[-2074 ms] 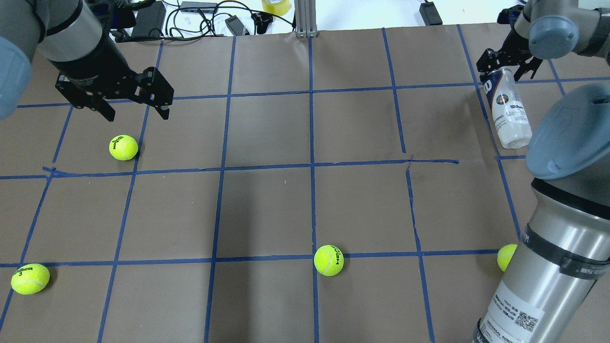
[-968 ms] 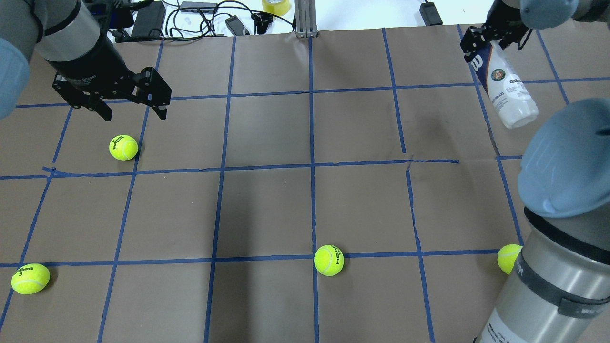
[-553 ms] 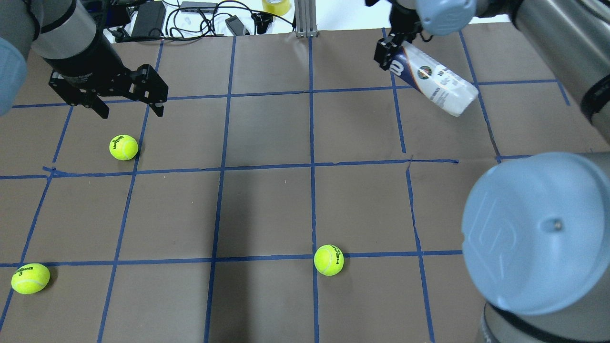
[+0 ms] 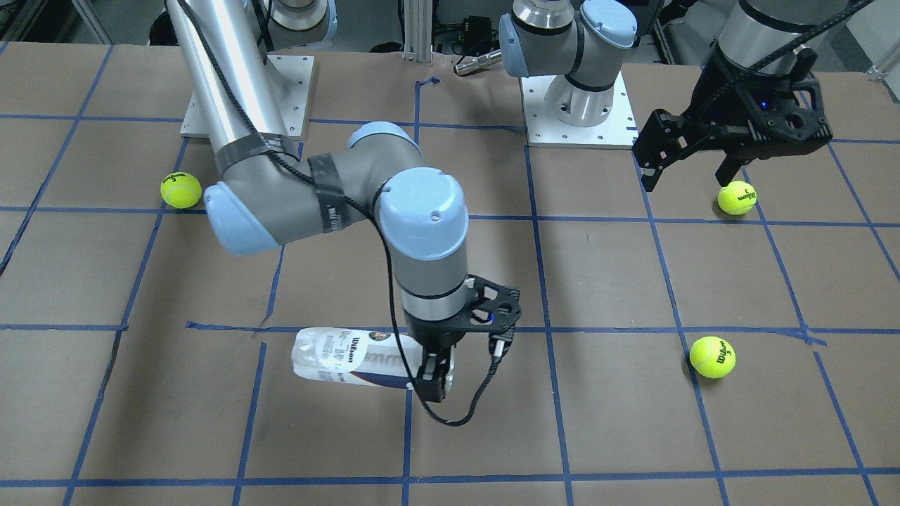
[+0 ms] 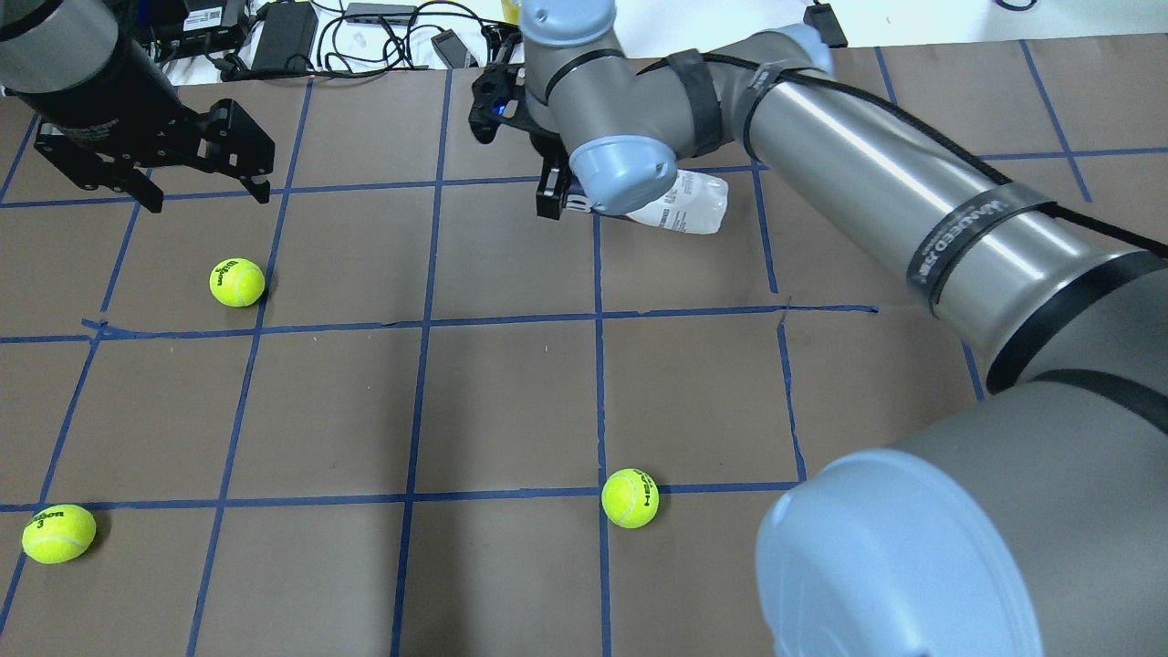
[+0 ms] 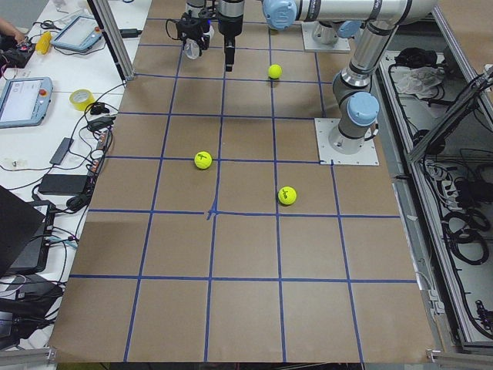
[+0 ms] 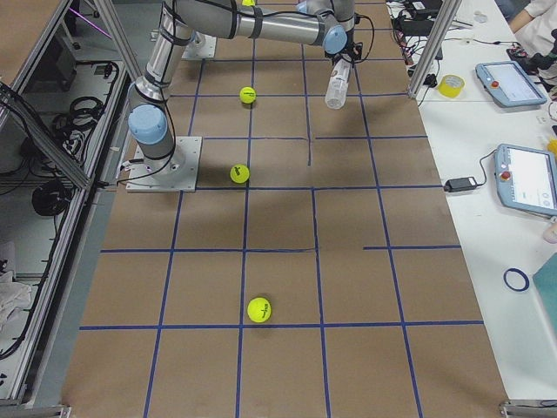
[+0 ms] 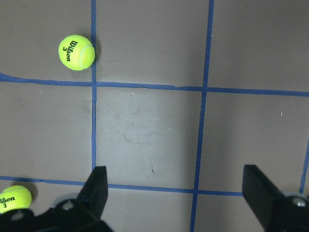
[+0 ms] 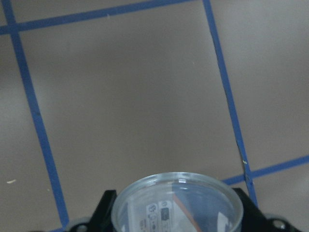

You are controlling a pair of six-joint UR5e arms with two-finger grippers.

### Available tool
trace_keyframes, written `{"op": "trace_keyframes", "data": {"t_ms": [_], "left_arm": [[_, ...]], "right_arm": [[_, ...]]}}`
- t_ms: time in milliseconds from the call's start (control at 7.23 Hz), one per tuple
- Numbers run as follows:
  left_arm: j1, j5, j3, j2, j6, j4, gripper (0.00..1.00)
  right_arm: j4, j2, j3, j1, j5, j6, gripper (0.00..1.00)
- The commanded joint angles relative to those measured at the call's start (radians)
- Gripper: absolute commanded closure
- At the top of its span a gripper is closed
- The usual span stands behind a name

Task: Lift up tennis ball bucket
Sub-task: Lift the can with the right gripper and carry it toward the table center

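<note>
While my right arm reaches out across the table (image 5: 511,392), my right pincer (image 4: 432,376) is clamped on the tennis ball tube (image 4: 344,355), gripping it at its navy end. The rest of the tube sticks out sideways from my fingers, with its white label facing up and its clear end furthest from the grip. From behind my shoulders the tube (image 5: 686,201) shows only partly, because my own wrist covers the gripped end near my right pincer (image 5: 555,196). It hangs in the air over the far middle of the table, close to where two lines of blue tape (image 5: 595,274) cross. The camera on my right wrist looks along the tube (image 9: 176,203) at its round clear end, with brown paper and tape lines blurred beyond it. From the side at my right, the tube (image 7: 336,87) slants down from my wrist, off the table.

My left pincer (image 4: 685,179) is spread wide with nothing between its fingers. It hovers above the table's far left part, seen from behind as my left pincer (image 5: 208,196), near one tennis ball (image 5: 237,282). My left wrist camera shows both fingers (image 8: 96,193) apart over bare paper.

A second ball (image 5: 58,533) lies at the near left edge, and a third ball (image 5: 630,498) sits on a tape line near the middle.
</note>
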Motion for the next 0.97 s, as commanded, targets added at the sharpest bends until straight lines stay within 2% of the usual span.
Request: {"op": "trace_keyframes", "data": {"t_ms": [0, 138, 277, 415, 553, 691, 830], "left_arm": [[0.014, -0.002, -0.001, 0.002, 0.0, -0.001, 0.0], [0.011, -0.001, -0.007, 0.004, 0.0, -0.001, 0.0], [0.008, -0.002, -0.02, 0.007, 0.0, -0.001, 0.0], [0.008, 0.002, -0.02, 0.009, 0.0, -0.001, 0.0], [0.008, 0.008, -0.02, 0.009, 0.0, -0.001, 0.0], [0.008, 0.007, -0.02, 0.009, 0.0, -0.001, 0.0], [0.009, -0.001, -0.02, 0.009, 0.0, 0.001, 0.0]], "right_arm": [[-0.017, 0.041, 0.008, 0.105, -0.003, -0.061, 0.68], [-0.03, 0.064, 0.015, 0.115, 0.003, -0.059, 0.66], [-0.101, 0.092, 0.015, 0.118, 0.011, -0.059, 0.62], [-0.114, 0.1, 0.016, 0.129, 0.002, -0.055, 0.52], [-0.117, 0.112, 0.018, 0.127, 0.009, -0.055, 0.46], [-0.108, 0.118, 0.019, 0.127, 0.006, -0.03, 0.18], [-0.106, 0.112, 0.019, 0.126, -0.001, 0.031, 0.01]]}}
